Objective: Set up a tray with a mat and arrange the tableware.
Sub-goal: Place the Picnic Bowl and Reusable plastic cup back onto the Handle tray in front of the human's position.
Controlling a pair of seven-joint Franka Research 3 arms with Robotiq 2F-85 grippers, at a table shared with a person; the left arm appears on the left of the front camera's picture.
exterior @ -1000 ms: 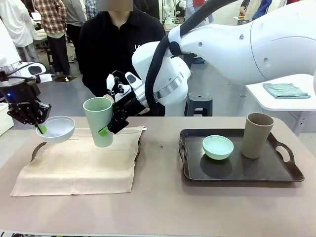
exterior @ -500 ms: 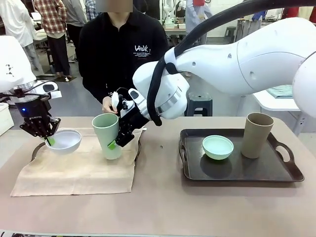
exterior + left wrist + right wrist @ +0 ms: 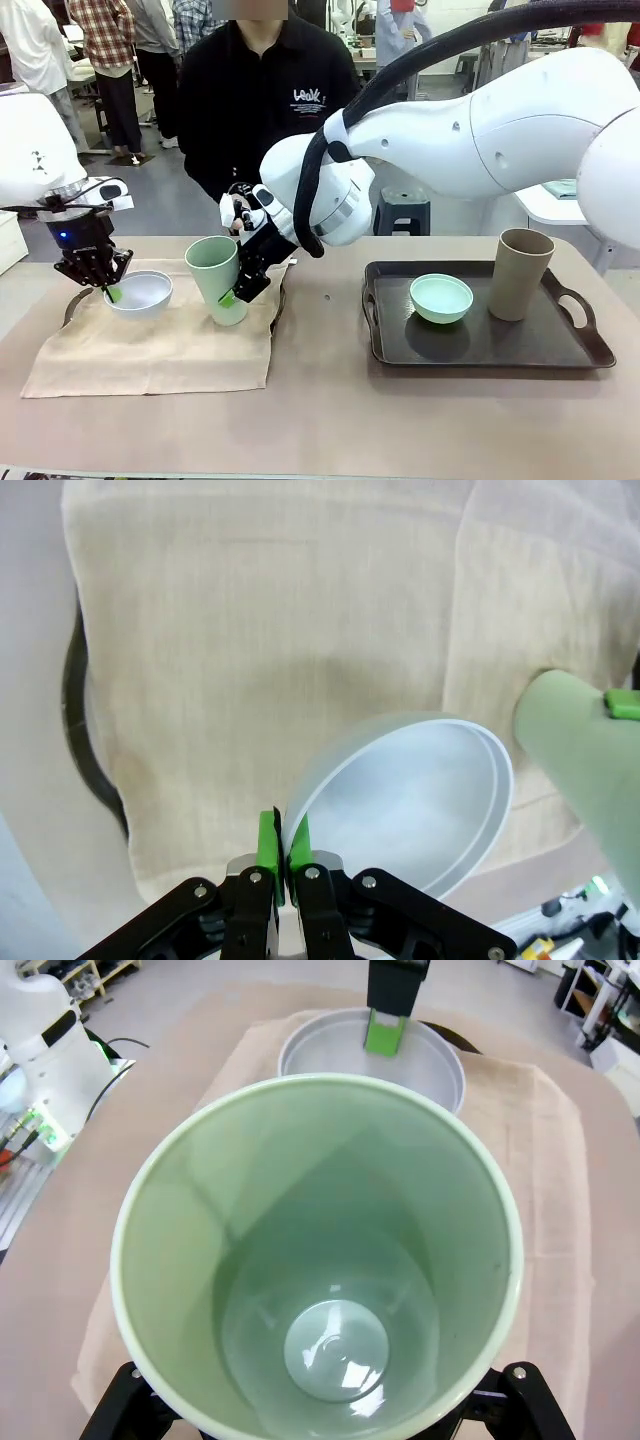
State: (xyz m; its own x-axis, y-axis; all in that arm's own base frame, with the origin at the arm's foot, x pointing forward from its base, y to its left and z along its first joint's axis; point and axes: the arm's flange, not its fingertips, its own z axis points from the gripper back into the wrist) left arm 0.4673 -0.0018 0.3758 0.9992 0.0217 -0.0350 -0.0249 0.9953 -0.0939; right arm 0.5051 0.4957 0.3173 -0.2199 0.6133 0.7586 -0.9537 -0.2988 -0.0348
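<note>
Mat [image 3: 150, 345] over tray [image 3: 72, 303] — left gripper [image 3: 108, 292] clamped on white bowl [image 3: 145, 293] rim, right gripper [image 3: 228, 295] clamped round green cup [image 3: 213, 268]

L gripper [image 3: 283, 842] pinched on white bowl [image 3: 420, 800] rim, bowl tilted over mat [image 3: 270, 630]. Green cup [image 3: 575, 745] near bowl, pic rt. Dark tray [image 3: 72, 700] edge by mat, pic left.

Left in the frame, a white bowl [image 3: 140, 292] and a tilted pale green cup [image 3: 218, 280] are side by side over the beige mat's [image 3: 150, 350] far edge. At right, a dark tray [image 3: 480, 348] holds a mint green bowl [image 3: 441, 297] and an upright tan-brown cup [image 3: 520, 273].
</note>
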